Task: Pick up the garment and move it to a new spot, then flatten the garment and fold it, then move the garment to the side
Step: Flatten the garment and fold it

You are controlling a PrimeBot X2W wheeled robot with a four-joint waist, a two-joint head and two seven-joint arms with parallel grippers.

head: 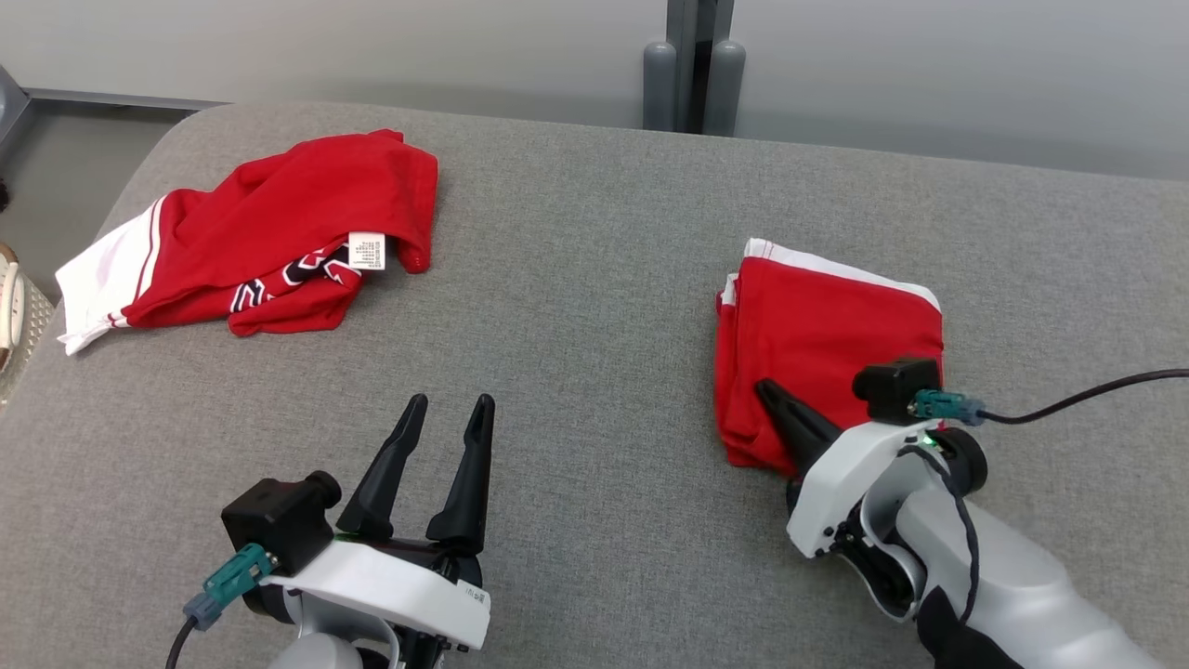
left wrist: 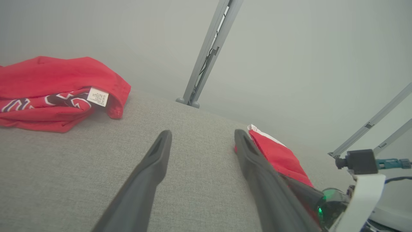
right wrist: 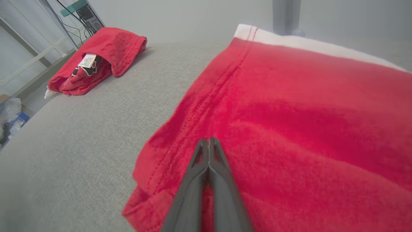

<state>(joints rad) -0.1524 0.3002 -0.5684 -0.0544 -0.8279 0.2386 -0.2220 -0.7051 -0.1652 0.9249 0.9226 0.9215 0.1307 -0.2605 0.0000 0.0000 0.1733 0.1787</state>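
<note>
A red garment with a white hem lies folded into a neat rectangle on the right of the grey fabric table. My right gripper is shut, its joined tips resting over the folded garment's near left part, with no cloth visibly pinched between them. The red fabric spreads ahead and to the right in the right wrist view. My left gripper is open and holds nothing, low over bare table at the front left; the folded garment lies well off to its right.
A second red and white garment with a navy print and a white label lies crumpled at the far left of the table. A grey post stands behind the table's far edge. A black cable runs off right from my right wrist.
</note>
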